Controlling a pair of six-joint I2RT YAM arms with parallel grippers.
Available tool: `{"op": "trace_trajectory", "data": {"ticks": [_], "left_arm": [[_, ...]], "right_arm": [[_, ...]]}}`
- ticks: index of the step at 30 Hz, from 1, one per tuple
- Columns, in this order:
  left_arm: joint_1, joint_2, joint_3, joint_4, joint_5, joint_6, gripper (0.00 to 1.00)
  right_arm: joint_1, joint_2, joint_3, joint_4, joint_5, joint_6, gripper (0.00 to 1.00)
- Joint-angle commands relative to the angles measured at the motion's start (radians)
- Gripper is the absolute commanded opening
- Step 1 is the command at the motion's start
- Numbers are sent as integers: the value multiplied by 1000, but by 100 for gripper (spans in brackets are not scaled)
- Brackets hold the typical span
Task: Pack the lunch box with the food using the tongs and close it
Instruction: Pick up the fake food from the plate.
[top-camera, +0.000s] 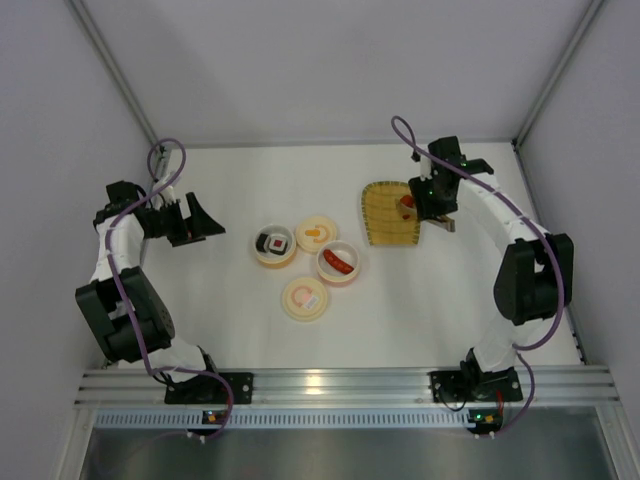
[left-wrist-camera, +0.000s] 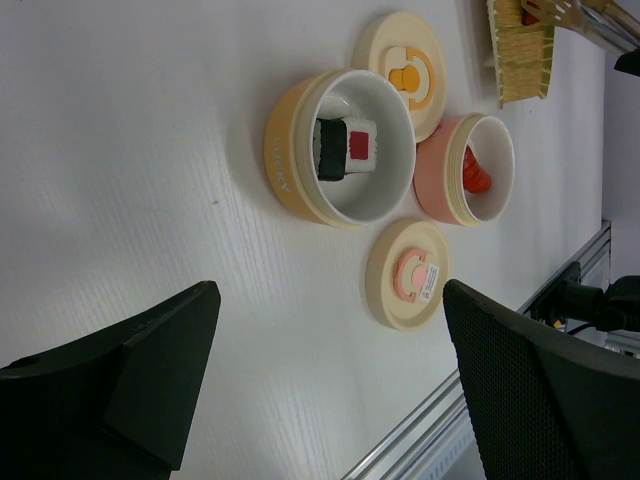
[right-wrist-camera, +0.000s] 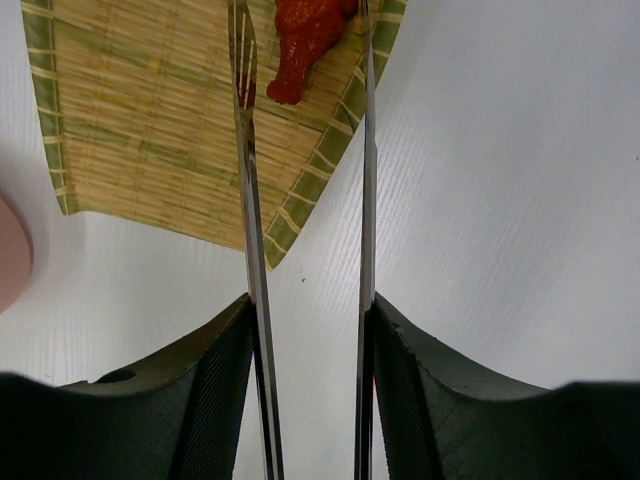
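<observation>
My right gripper (right-wrist-camera: 310, 310) is shut on the silver tongs (right-wrist-camera: 247, 150), one tong arm against each pad. The tong arms stand apart and reach over the woven tray (right-wrist-camera: 150, 120). An orange-red food piece (right-wrist-camera: 305, 35) lies on the tray between the tong tips. From above, the right gripper (top-camera: 432, 205) hangs at the tray's right edge, by the orange-red piece (top-camera: 407, 201). A sushi roll (left-wrist-camera: 346, 147) sits in the yellow lunch box bowl (left-wrist-camera: 285, 150), and a red sausage (left-wrist-camera: 475, 172) in the pink bowl (left-wrist-camera: 440, 180). My left gripper (left-wrist-camera: 330, 300) is open and holds nothing.
Two cream lids lie flat beside the bowls, one (top-camera: 316, 233) behind them and one (top-camera: 305, 298) in front. The left gripper (top-camera: 205, 222) hovers left of the yellow bowl (top-camera: 274, 244). White walls enclose the table, and an aluminium rail runs along its near edge.
</observation>
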Motion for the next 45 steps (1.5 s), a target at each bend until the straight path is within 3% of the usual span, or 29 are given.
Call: {"op": "trace_trajectory", "data": {"ticks": [1, 8, 18, 24, 36, 45], "left_arm": [[7, -13, 4, 41, 33, 10, 98], [7, -7, 8, 44, 34, 5, 98], [7, -9, 12, 41, 36, 4, 98], [7, -13, 12, 41, 33, 2, 98], [7, -6, 15, 47, 37, -7, 98], [6, -3, 15, 48, 39, -11, 98]], "right_arm": [[-3, 7, -9, 52, 1, -10, 47], [31, 10, -26, 64, 4, -24, 45], [37, -14, -1, 44, -39, -43, 19], [37, -65, -9, 41, -108, -48, 13], [35, -139, -30, 43, -208, -65, 9], [35, -240, -62, -11, -390, -168, 9]]}}
